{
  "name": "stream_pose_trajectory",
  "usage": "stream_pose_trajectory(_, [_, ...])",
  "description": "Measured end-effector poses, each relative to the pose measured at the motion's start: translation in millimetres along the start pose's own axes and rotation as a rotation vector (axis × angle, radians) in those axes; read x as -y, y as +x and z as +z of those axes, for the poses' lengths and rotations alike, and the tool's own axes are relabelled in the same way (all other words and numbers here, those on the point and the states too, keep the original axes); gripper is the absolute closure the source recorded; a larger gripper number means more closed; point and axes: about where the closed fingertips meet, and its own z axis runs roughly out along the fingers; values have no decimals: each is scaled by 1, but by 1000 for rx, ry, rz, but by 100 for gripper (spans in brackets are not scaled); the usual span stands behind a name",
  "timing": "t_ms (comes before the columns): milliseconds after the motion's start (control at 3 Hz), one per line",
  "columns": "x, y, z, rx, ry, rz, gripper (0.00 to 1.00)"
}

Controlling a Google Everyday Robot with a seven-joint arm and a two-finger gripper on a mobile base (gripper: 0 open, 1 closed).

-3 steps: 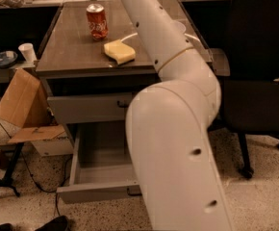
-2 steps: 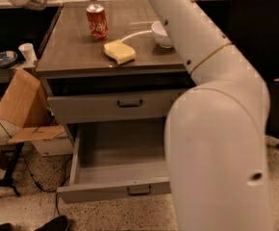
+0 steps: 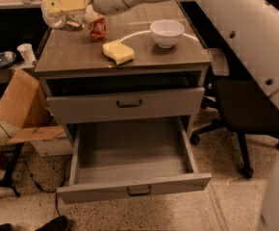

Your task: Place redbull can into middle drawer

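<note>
My gripper (image 3: 65, 9) is at the back left corner of the table top (image 3: 144, 57), just left of the red-orange soda can (image 3: 97, 28). A slim silvery-grey shape right under the gripper looks like the redbull can (image 3: 68, 21); the gripper partly hides it, and I cannot tell whether it is gripped. The middle drawer (image 3: 134, 190), the lower of the two, is pulled far out, and its inside shows nothing in it. The upper drawer front (image 3: 125, 105) is pulled out slightly.
A white bowl (image 3: 167, 32) and a yellow sponge (image 3: 118, 52) stand on the table top. My white arm (image 3: 255, 37) crosses the upper right. A black office chair (image 3: 247, 114) is to the right. A cardboard box (image 3: 21, 105) and cables are on the left floor.
My arm has swung out of the foreground to the right, uncovering the bowl and both drawer fronts. The gripper now sits lower, at the back left corner beside the soda can.
</note>
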Motion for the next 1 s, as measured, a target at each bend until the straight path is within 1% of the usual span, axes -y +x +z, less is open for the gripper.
stream_pose_trajectory(333, [14,61,-27,-77,84,80,100])
stream_pose_trajectory(667, [32,127,-53,-149,182,153,100])
stream_pose_trajectory(1000, [60,189,-71,-201,301,204,100])
